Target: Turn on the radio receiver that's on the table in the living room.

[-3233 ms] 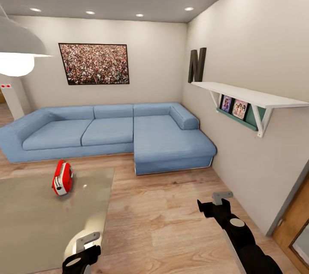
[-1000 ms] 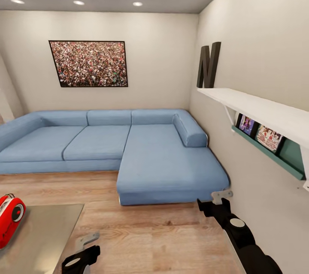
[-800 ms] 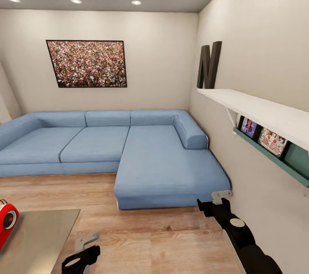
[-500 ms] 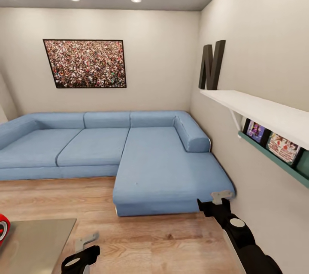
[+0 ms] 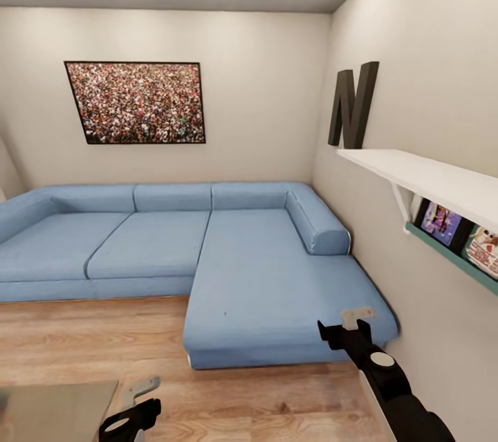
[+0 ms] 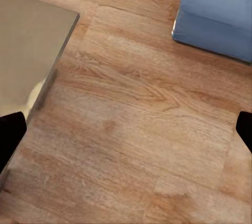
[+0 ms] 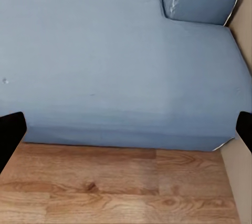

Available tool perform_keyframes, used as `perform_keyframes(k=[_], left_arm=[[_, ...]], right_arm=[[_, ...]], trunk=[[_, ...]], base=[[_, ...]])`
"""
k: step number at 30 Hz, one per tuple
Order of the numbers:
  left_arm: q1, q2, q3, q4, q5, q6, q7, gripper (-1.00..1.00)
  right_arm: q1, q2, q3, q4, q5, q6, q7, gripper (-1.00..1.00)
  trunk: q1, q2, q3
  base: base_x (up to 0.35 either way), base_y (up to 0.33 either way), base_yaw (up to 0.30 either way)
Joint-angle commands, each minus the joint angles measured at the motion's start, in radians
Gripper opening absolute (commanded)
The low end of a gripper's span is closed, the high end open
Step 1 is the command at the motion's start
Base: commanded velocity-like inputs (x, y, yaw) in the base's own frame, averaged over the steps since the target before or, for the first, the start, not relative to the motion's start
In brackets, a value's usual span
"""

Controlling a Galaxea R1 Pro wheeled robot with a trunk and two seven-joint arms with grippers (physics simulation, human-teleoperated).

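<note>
Frame edges cut off the table (image 5: 55, 411) and sofa (image 5: 14, 248).

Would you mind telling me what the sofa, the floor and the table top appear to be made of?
The sofa looks like matte blue fabric with a fine weave. The floor looks like light wood planks, with visible grain and seams. The table top is smooth, glossy grey with a bright reflection; possibly glass or lacquer.

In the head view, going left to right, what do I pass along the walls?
Framed crowd picture → black letter N → white shelf → the photos under it.
</note>
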Motion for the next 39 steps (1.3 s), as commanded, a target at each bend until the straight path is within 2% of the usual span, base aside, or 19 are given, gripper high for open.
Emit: perform_keyframes(k=[1, 6, 11, 39], left_arm=[[0.0, 0.0, 0.0, 0.001, 0.0, 0.0, 0.0, 1.0], [0.0, 0.0, 0.001, 0.003, 0.0, 0.0, 0.0, 1.0], [0.0, 0.0, 0.001, 0.003, 0.001, -0.001, 0.0, 1.0], [0.0, 0.0, 0.007, 0.002, 0.01, -0.009, -0.015, 1.0]], right_arm=[[0.0, 0.0, 0.0, 0.0, 0.0, 0.0, 0.0, 1.0], [0.0, 0.0, 0.0, 0.0, 0.0, 0.0, 0.001, 1.0], [0.0, 0.0, 0.0, 0.0, 0.001, 0.0, 0.0, 1.0], [0.0, 0.0, 0.002, 0.002, 0.002, 0.0, 0.0, 1.0]], trunk=[[0.0, 0.0, 0.0], [0.0, 0.0, 0.0], [0.0, 0.0, 0.0], [0.0, 0.0, 0.0]], base=[[0.326, -0.102, 0.0], [0.305, -0.131, 0.0], [0.064, -0.027, 0.086], [0.001, 0.0, 0.291]])
